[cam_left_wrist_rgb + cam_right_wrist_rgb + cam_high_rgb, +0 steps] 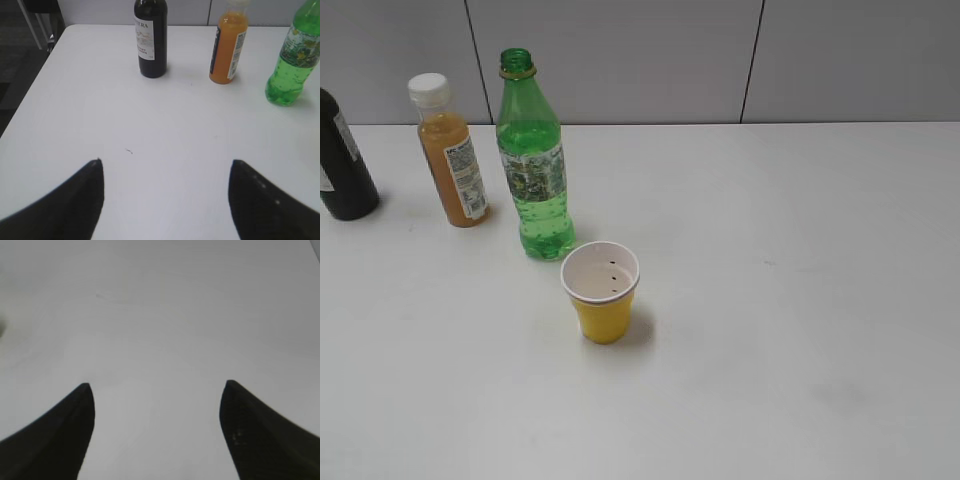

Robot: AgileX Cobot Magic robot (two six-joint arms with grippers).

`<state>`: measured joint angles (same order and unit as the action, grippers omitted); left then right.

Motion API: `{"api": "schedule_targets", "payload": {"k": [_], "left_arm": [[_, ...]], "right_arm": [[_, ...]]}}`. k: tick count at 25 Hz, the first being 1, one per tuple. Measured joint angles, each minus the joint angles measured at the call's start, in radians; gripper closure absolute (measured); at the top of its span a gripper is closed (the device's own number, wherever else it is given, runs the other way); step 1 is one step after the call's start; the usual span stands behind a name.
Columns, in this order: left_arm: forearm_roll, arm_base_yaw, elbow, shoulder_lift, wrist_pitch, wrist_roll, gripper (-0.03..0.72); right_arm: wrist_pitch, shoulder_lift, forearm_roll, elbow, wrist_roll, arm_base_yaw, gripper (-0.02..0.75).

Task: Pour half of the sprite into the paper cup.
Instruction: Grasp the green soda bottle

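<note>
Both hands wide open and empty, so I'd bring the left hand to grab the uncapped Sprite bottle mid-label, staying clear of the paper cup just beside it.

A tall transparent green plastic bottle with a pale patterned label and a yellowish neck ring is stood upright on the white table, uncapped, with green-tinted liquid filling much of it. In the left wrist view it is seen at the right edge. A small yellow paper cup with a white inside and rolled rim is set upright and empty just beside the bottle, at its five o'clock.
</note>
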<state>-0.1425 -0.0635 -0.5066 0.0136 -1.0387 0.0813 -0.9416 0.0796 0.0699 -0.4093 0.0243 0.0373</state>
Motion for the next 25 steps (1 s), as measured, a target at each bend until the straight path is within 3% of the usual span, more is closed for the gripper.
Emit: {"api": "schedule_targets", "payload": {"k": [25], "left_arm": [[0.000,0.000,0.000,0.000,0.000,0.000,0.100]], "right_arm": [[-0.001,-0.082,0.000,0.000,0.001,-0.011,0.155]]}}
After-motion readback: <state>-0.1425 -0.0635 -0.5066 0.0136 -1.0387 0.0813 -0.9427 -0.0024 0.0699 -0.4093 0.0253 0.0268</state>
